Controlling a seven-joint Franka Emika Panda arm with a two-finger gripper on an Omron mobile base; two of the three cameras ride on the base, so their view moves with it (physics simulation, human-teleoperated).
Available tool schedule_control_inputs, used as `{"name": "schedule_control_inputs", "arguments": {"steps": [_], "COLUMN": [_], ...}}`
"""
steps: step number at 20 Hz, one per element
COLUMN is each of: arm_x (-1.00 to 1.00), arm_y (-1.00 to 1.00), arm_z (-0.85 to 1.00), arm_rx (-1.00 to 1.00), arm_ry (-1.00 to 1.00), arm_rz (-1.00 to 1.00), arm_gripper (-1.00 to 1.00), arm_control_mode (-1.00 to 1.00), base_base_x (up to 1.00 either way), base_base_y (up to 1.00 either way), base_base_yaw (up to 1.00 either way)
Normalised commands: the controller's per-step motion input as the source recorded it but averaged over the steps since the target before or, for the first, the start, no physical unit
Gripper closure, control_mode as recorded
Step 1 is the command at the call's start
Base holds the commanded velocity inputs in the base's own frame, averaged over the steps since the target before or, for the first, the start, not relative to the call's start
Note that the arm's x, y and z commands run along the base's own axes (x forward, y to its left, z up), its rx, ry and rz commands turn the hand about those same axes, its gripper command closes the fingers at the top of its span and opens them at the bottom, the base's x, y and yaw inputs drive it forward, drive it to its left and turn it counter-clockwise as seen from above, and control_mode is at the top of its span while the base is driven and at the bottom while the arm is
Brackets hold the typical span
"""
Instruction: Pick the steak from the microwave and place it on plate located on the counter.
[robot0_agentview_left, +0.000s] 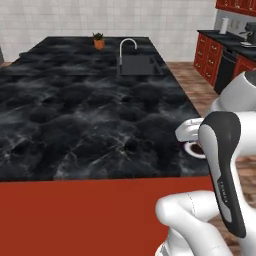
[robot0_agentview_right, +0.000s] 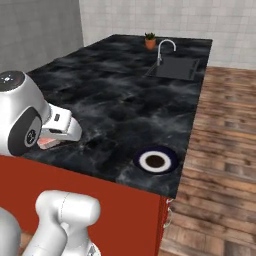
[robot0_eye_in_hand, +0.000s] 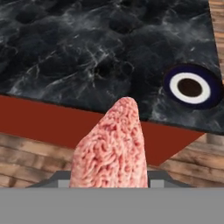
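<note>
The steak sits clamped in the gripper, its pink, grainy wedge rising from between the jaws in the hand view with the pointed end up; the jaws are wide apart on either side of its lower end, and the fingers themselves show on both sides of the meat. In the right base view a sliver of the steak shows pinkish-red under the white hand, just above the near edge of the counter, at the left side of that view. The plate lies on the counter near its front right corner, with a dark navy rim, a white ring and a brown centre, and nothing rests on it. In the hand view the plate appears up and to the right of the steak's tip, well apart from it, with the counter spreading across the top and its red base below the edge. In the left base view the arm covers most of the plate, so just a bit of its rim and ring peeks out beside the wrist at the counter's near right corner. Farther back on the counter a sink with a curved tap is set in, and a small potted plant stands beyond it near the far edge
</note>
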Motion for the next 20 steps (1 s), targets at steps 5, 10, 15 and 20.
{"name": "schedule_control_inputs", "arguments": {"steps": [5, 10, 15, 20], "arm_x": [0.0, 0.0, 0.0, 0.0], "arm_y": [0.0, 0.0, 0.0, 0.0], "arm_z": [0.0, 0.0, 0.0, 0.0], "arm_rx": [0.0, 0.0, 0.0, 0.0], "arm_ry": [0.0, 0.0, 0.0, 0.0], "arm_rz": [0.0, 0.0, 0.0, 0.0], "arm_gripper": [1.0, 1.0, 1.0, 1.0], "arm_control_mode": [1.0, 1.0, 1.0, 1.0], "base_base_x": [0.3, 0.39, 0.4, 0.23], "base_base_y": [-0.32, -0.22, -0.35, -0.59], "base_base_yaw": [-0.25, -0.31, -0.28, -0.06]}}
